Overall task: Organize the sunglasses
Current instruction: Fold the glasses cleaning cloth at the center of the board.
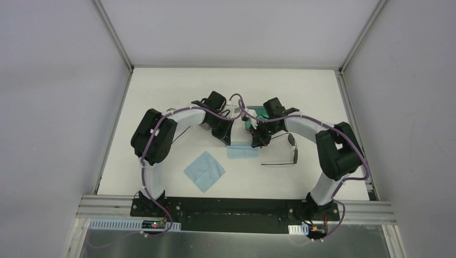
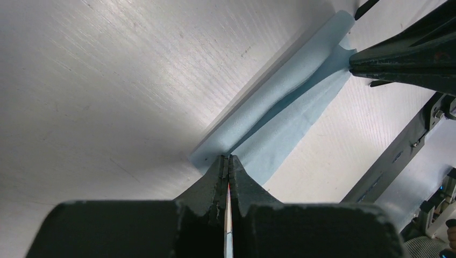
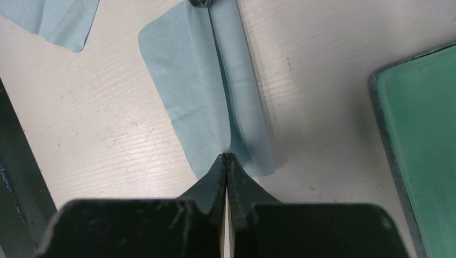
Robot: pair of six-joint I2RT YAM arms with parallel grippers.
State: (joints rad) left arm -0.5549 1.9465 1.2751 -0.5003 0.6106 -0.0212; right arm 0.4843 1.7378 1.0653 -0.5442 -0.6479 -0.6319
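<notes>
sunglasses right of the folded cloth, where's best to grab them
Likely the front frame of the sunglasses, from above: they lie open, front on the right, thin arms running left toward the cloth, so the front is the sturdiest part.

One pair of sunglasses (image 1: 293,150) lies right of centre on the white surface (image 1: 161,97): thin black wire frame, long slender arms unfolded, stretching leftward.

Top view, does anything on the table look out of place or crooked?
One blue cloth is bunched into a ridge, pinched by the left gripper and right gripper. The spare cloth lies askew; the sunglasses sit unfolded.
</notes>
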